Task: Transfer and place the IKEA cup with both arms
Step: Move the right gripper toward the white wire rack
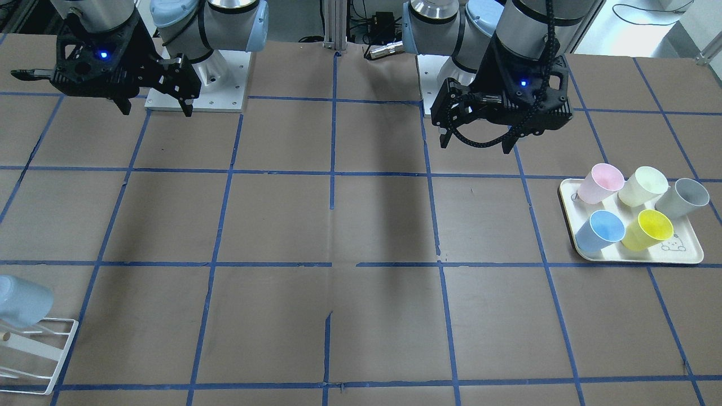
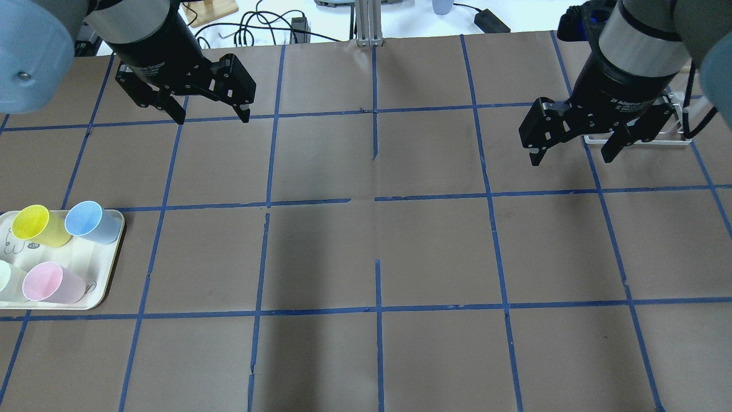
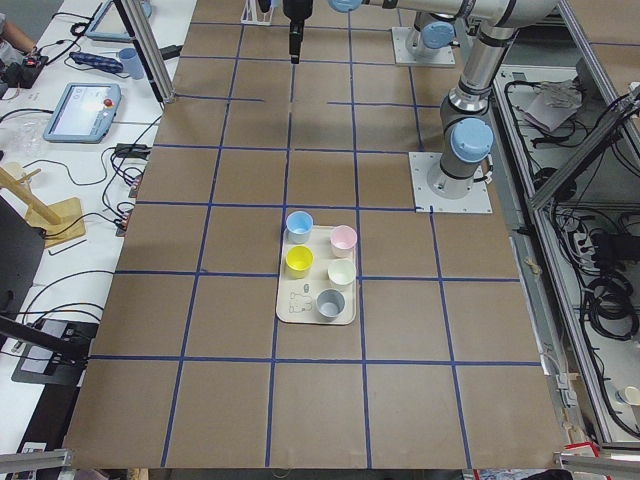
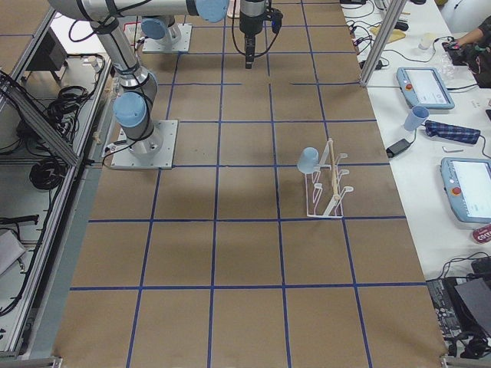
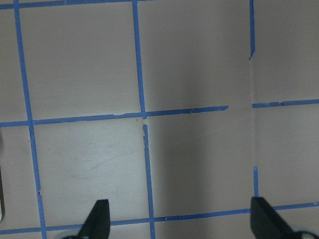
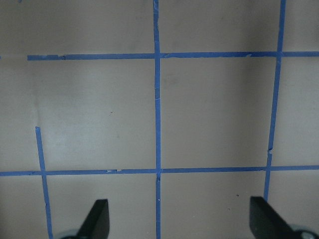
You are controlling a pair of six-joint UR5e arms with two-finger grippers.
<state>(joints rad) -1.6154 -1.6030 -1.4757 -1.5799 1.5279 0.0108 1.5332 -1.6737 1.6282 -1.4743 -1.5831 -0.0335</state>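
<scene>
The IKEA cup (image 1: 22, 301), pale light-blue, hangs tilted on a peg of the white wire rack (image 1: 56, 344) at the table's edge on my right side; it also shows in the exterior right view (image 4: 309, 159). My right gripper (image 1: 157, 111) is open and empty, high above the table and well away from the rack. My left gripper (image 1: 475, 146) is open and empty, hovering above the table away from the tray. Both wrist views show open fingers (image 5: 98, 215) (image 6: 98, 215) over bare table.
A cream tray (image 1: 691, 256) on my left side holds a stronger blue cup (image 1: 601, 231), a yellow cup (image 1: 648, 230), a pink cup (image 1: 601, 183), a cream cup (image 1: 643, 186) and a grey cup (image 1: 683, 197). Blue tape lines grid the brown table.
</scene>
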